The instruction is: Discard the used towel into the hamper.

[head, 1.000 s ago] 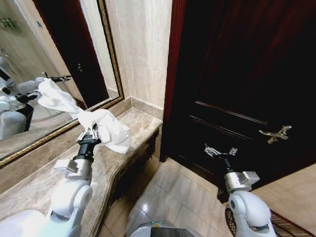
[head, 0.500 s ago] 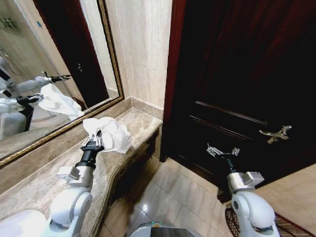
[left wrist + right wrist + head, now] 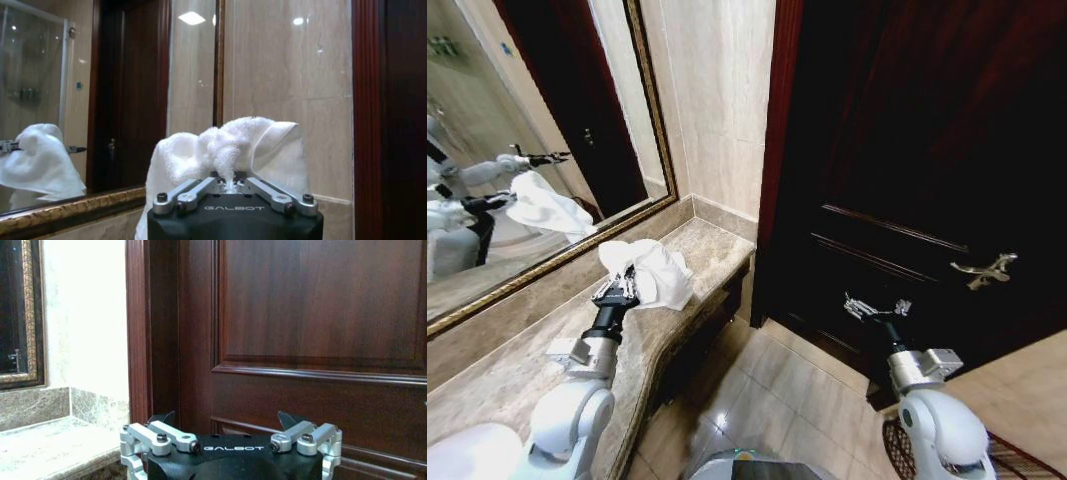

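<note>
White terry towel (image 3: 649, 272) hangs bunched in a soft crumpled mass from the left gripper above the marble counter (image 3: 522, 365), near the counter's far end close to the wall corner. Folds stand up in a peak; in the left wrist view the towel (image 3: 227, 150) rises above the fingers, thick looped pile, clean white, no visible stains. Left gripper (image 3: 620, 287) is at the towel's near edge, fingers pinched tight on a fold of the cloth; the arm stretches above the counter. The towel's weight hangs from the grip.

Right gripper (image 3: 876, 306) hovers in the air in front of the dark wooden door (image 3: 927, 150), fingers spread wide, nothing between them; right wrist view shows the same gap at the right gripper (image 3: 227, 421).

Counter is beige-brown veined marble with a low matching backsplash. Above it a gold-framed mirror (image 3: 527, 130) reflects the arm and the towel. Cream marble wall panels fill the corner. Door is deep reddish-brown with raised panels and a curved metal lever handle (image 3: 984, 271). Floor is glossy beige tile (image 3: 777, 400). A reddish-brown woven hamper (image 3: 1007, 455) edge shows at lower right, beside the right arm.
</note>
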